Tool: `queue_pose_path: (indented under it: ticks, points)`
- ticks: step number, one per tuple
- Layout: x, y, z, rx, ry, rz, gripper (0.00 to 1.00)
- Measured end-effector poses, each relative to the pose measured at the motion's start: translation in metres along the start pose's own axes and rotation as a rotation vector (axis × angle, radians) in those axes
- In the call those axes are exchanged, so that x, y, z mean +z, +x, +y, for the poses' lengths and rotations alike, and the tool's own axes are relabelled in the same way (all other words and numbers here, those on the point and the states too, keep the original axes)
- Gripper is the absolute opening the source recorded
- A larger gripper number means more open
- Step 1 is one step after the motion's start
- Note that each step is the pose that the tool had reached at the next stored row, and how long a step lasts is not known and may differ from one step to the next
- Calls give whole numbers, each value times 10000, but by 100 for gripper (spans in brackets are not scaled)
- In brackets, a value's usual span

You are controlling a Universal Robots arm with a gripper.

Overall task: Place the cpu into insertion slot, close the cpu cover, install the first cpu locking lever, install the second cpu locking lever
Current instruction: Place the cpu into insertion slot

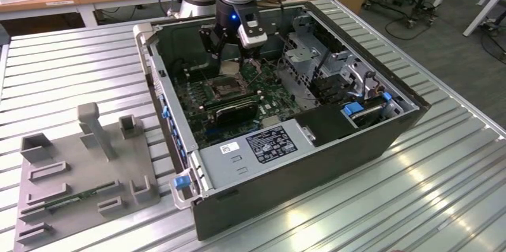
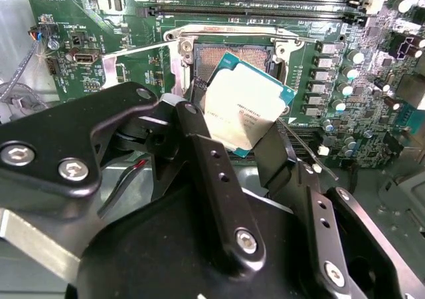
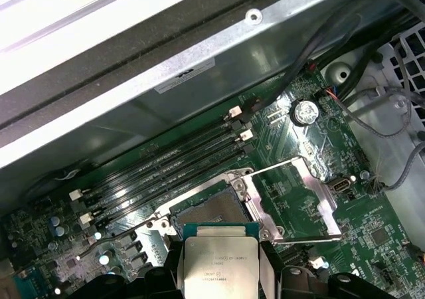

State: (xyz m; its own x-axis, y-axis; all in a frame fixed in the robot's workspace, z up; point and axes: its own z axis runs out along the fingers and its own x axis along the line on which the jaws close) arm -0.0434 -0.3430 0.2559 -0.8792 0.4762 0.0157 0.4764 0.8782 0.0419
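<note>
On the ribbed metal bench (image 1: 442, 193), the gripper (image 1: 229, 61) has its fingers (image 2: 206, 166) pinching the cpu (image 2: 247, 106) just above the insertion slot (image 3: 209, 206). The cpu cover (image 3: 325, 196) beside the slot lies open, so no step looks finished.

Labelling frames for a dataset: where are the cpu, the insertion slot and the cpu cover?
the cpu (image 3: 216, 267): first wrist view, middle of its pale top face.
the insertion slot (image 3: 211, 209): first wrist view, its open centre.
the cpu cover (image 3: 320, 194): first wrist view, its silvery side bar.
</note>
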Motion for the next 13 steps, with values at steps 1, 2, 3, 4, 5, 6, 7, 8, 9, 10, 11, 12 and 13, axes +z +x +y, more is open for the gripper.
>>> queue_pose_path:
  ticks: [1,2,3,4,5,6,7,8,9,10,11,12,13]
  points:
    - [0,0,0,2,0,0,54]
    - [0,0,0,4,0,0,54]
    - [0,0,0,5,0,0,54]
    - [0,0,0,5,0,0,54]
    - [0,0,0,9,0,0,54]
    - [0,0,0,21,-1,-1,54]
    - [0,0,0,47,0,-2,54]
    - [1,0,0,87,0,-3,54]
    - [2,0,0,138,-1,-5,54]
    - [3,0,0,200,-3,-8,54]
    - [4,0,0,266,-4,-11,54]
    - [4,0,0,329,-4,-14,54]
    - [5,0,0,399,-6,-17,54]
